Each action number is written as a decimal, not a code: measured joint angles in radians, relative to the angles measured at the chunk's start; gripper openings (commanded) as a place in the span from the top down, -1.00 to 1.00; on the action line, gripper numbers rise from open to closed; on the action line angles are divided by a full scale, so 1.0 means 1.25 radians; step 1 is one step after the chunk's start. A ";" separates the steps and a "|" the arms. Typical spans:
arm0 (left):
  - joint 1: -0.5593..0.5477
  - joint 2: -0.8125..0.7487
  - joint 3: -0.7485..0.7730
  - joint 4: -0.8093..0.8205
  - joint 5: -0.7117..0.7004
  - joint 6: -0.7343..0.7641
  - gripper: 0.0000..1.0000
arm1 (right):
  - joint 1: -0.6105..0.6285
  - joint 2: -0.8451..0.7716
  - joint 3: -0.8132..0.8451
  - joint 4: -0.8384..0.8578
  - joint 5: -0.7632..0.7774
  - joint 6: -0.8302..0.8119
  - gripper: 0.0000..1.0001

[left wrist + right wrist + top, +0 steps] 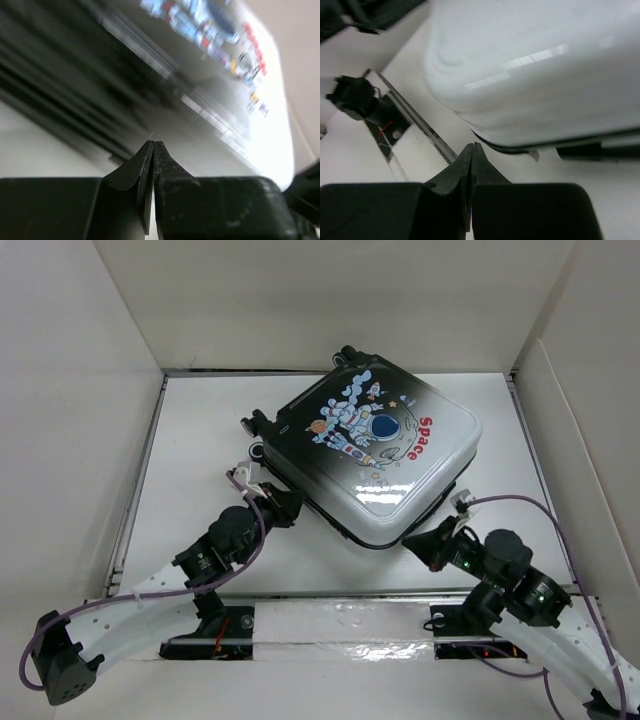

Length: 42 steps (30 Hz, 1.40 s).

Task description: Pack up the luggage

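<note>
- Overhead, the left arm lies folded low. Its elbow is swung out to the near left corner and its white forearm runs back toward the middle of the white desk [200, 440].
- Its wrist points far and right, putting the left claw [290, 508] at the near left side of the hard-shell suitcase with the black-to-white shell and astronaut print [385, 455].
- From the left wrist, the left claw [152, 144] is closed. Its two black fingertips are pressed together with nothing between them.
- The suitcase [200, 75] fills that view just beyond the tips, blurred. I cannot tell whether they touch its edge.
- The right arm mirrors the left, with its elbow out at the near right corner and its wrist aimed far and left.
- The right claw [418, 540] sits just beside the suitcase's near white corner.
- From the right wrist, the right claw [471, 146] is likewise closed on nothing, its tips meeting. The white shell of the suitcase [535, 75] rises just past them.
- The suitcase lies flat and shut on the middle-to-far part of the desk, turned at an angle. Its dark end is far left and its white end is near right.
- By count there are two arms, two claws and one suitcase.
- A purple cable runs along each arm, making two.
</note>
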 measured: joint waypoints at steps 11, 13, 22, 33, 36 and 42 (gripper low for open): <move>-0.100 0.062 -0.132 0.010 0.102 -0.014 0.82 | 0.004 0.173 -0.033 -0.039 0.125 0.048 0.04; -0.133 0.113 -0.132 0.050 0.108 -0.015 0.79 | 0.007 0.201 -0.043 0.001 0.124 0.036 0.06; -0.194 0.338 -0.090 0.230 0.128 -0.010 0.76 | 0.095 0.288 -0.135 0.202 0.163 0.019 0.31; -0.194 0.441 -0.016 0.265 0.114 0.028 0.78 | 0.155 0.290 -0.224 0.356 0.320 0.023 0.94; -0.194 0.446 -0.010 0.265 0.102 0.033 0.78 | 0.169 0.293 -0.232 0.378 0.352 0.028 1.00; -0.192 0.468 0.018 0.249 0.085 0.040 0.79 | 0.234 0.276 -0.231 0.359 0.403 0.040 1.00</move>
